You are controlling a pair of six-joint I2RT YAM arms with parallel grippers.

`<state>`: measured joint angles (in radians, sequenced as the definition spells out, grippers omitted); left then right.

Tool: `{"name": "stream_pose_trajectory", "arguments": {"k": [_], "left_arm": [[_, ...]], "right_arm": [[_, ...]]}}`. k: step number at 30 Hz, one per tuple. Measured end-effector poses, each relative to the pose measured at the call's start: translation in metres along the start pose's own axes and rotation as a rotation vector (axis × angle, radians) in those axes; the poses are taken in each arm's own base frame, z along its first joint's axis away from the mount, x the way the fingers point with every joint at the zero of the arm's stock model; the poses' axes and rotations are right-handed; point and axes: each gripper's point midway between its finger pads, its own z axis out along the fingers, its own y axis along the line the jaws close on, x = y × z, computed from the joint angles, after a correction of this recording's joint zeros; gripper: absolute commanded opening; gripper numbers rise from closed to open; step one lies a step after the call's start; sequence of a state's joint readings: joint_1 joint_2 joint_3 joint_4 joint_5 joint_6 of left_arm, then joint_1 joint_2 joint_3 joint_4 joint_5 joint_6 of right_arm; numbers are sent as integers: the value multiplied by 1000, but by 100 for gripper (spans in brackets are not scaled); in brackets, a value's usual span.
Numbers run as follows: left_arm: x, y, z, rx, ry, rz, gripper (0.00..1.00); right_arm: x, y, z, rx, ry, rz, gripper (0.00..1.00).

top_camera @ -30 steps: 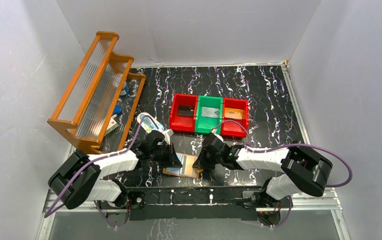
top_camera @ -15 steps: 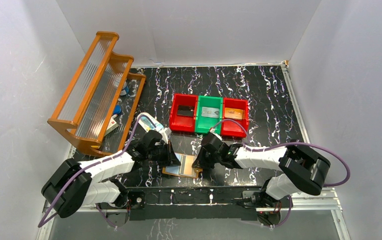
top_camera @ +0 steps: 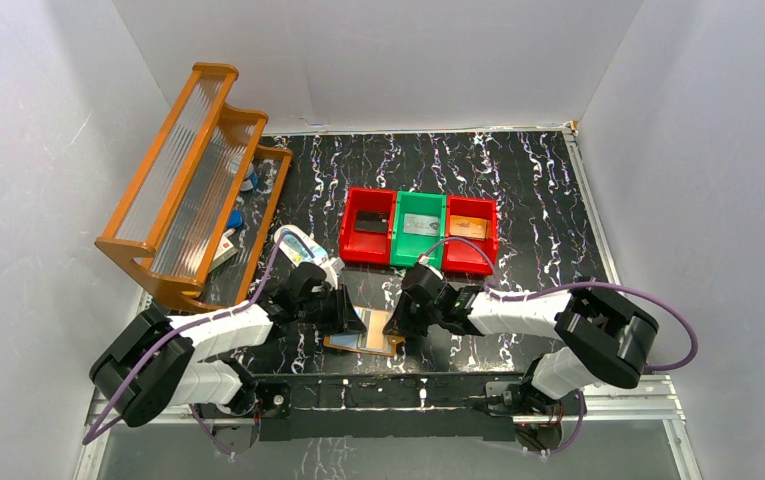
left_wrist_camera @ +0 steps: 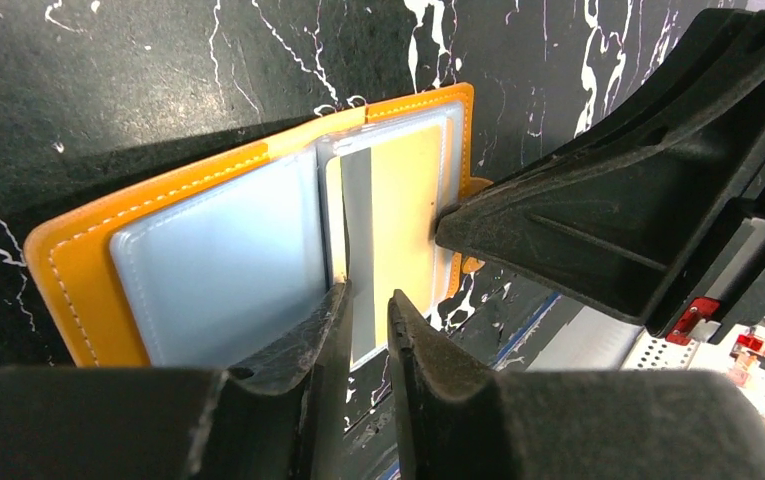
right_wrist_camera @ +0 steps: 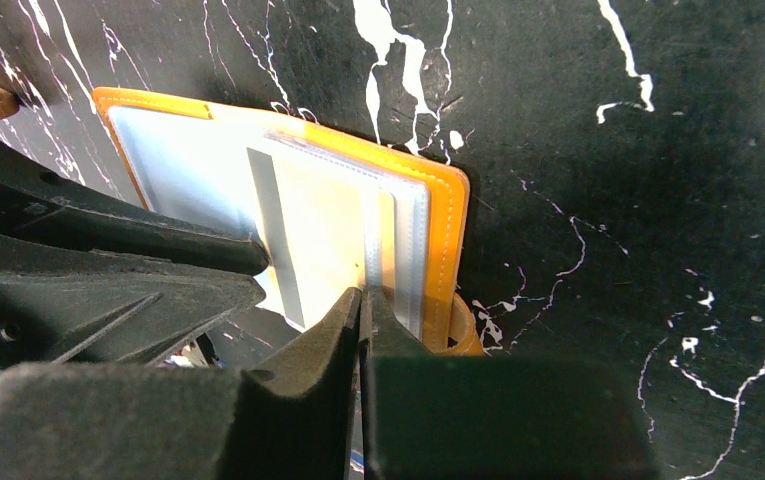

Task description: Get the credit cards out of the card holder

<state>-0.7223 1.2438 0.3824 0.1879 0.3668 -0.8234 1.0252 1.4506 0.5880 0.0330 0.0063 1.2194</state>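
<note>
The orange card holder point(top_camera: 378, 344) lies open on the black table near the front edge. In the left wrist view its left pocket point(left_wrist_camera: 218, 260) looks pale blue-grey and shiny. The right pocket holds a cream card with a grey stripe point(left_wrist_camera: 403, 200), whose lower edge sticks out past the holder point(right_wrist_camera: 448, 220). My left gripper point(left_wrist_camera: 368, 295) is narrowly open, its tips at the card's stripe with nothing clamped. My right gripper point(right_wrist_camera: 363, 292) is shut, its tips resting on the clear pocket over the card point(right_wrist_camera: 323, 220). Both grippers meet over the holder in the top view, left point(top_camera: 355, 320) and right point(top_camera: 396, 322).
Red and green bins point(top_camera: 420, 228) with cards in them stand behind the holder. A wooden rack point(top_camera: 193, 180) stands at the back left, with a pale blue-and-white oval item point(top_camera: 298, 245) beside it. The table's front rail point(top_camera: 388, 385) runs just in front of the holder.
The left arm's elbow has shifted a little. Both grippers stay on the holder, which has barely moved.
</note>
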Motion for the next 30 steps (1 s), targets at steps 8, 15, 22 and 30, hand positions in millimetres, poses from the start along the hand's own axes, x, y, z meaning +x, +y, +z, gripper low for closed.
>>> {"name": "stream_pose_trajectory", "arguments": {"k": [8, 15, 22, 30], "left_arm": [[3, -6, 2, 48, 9, -12, 9], [8, -6, 5, 67, 34, -22, 18], [4, -4, 0, 34, 11, -9, 38], [-3, 9, -5, -53, -29, 7, 38]], "right_arm": [[0, 0, 0, -4, 5, 3, 12], [0, 3, 2, -17, 6, 3, 12], [0, 3, 2, -17, 6, 3, 12], [0, 3, 3, -17, 6, 4, 12]]}}
